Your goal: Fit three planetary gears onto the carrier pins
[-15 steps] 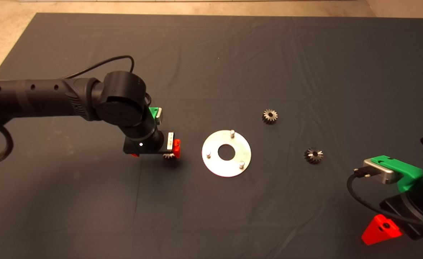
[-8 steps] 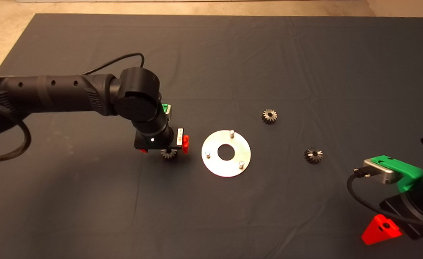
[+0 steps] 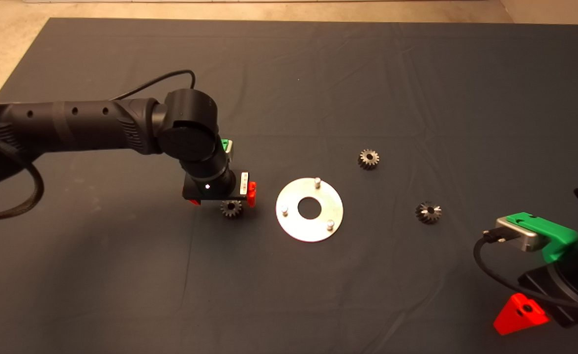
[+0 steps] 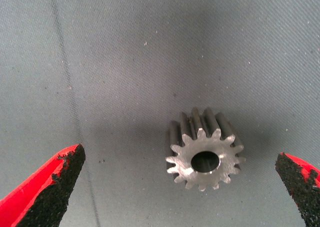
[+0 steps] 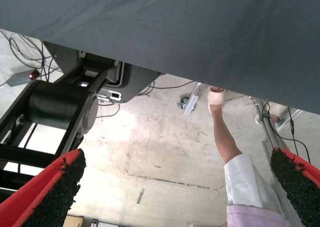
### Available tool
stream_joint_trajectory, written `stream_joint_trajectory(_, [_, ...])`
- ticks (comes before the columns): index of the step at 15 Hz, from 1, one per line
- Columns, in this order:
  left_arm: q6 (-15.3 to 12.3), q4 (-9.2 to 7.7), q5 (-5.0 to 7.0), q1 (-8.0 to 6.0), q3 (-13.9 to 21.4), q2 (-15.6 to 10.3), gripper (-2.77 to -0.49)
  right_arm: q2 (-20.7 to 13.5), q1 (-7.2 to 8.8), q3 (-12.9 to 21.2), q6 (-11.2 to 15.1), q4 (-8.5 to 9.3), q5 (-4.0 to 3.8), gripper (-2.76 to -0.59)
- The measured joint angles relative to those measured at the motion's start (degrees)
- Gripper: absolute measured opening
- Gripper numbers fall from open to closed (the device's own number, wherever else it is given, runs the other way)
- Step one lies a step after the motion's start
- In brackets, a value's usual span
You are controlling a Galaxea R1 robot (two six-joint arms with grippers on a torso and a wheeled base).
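Note:
Three small toothed planetary gears lie on the dark mat. One gear [image 3: 231, 208] [image 4: 204, 149] rests just left of the shiny round disc [image 3: 291, 221], whose three upright carrier pins [image 3: 317, 182] stand bare. My left gripper [image 3: 222, 197] [image 4: 182, 187] hovers over that gear, open, with its red fingers [image 4: 47, 189] wide on either side and not touching it. A second gear [image 3: 368, 159] and a third gear [image 3: 428, 212] lie right of the disc. My right gripper [image 5: 175, 187] waits at the lower right edge, open and holding nothing.
A black cable [image 3: 503, 278] loops near the parked right arm. The right wrist view looks past the mat's edge to the floor, a black machine base [image 5: 60, 109] and a person's leg [image 5: 230, 157].
The left arm moved right toward the disc over the first half second, then settled. The gear beneath its gripper now shows more clearly. The right arm, the disc and the other two gears stayed still.

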Motion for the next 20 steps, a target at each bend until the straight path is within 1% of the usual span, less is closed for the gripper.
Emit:
stream_joint_trajectory(4, [0.00, 0.00, -0.02, 0.00, -0.16, 0.02, -0.52, 0.00, 0.00, 0.00, 0.00, 0.00, 0.00, -0.61])
stream_joint_trajectory(5, [0.00, 0.05, -0.02, 0.18, -0.17, 0.02, -0.58, 0.00, 0.00, 0.00, 0.00, 0.00, 0.00, -0.61])
stream_joint_trajectory(8, [0.00, 0.00, 0.00, 1.37, -0.22, 0.07, -0.60, 0.00, 0.00, 0.00, 0.00, 0.00, 0.00, -0.61])
stream_joint_trajectory(15, [0.11, 0.02, -0.02, 1.40, -0.30, 0.07, -0.60, -0.02, 0.00, 0.00, 0.00, 0.00, 0.00, -0.61])
stream_joint_trajectory(16, [0.26, 0.02, 0.00, 1.40, -0.61, 0.16, -0.60, 0.00, 0.00, 0.00, 0.00, 0.00, 0.00, -0.61])
stream_joint_trajectory(17, [0.97, 0.01, -0.02, 1.41, -1.07, 0.27, -0.63, 0.00, 0.00, 0.00, 0.00, 0.00, 0.00, -0.61])
stream_joint_trajectory(18, [2.14, 0.05, -0.01, 1.40, -1.65, 0.42, -0.72, 0.00, 0.00, 0.00, 0.00, 0.00, 0.00, -0.61])
stream_joint_trajectory(20, [2.55, 0.05, -0.02, 1.42, -2.04, 0.71, -0.73, -0.01, 0.00, 0.00, 0.00, 0.00, 0.01, -0.61])
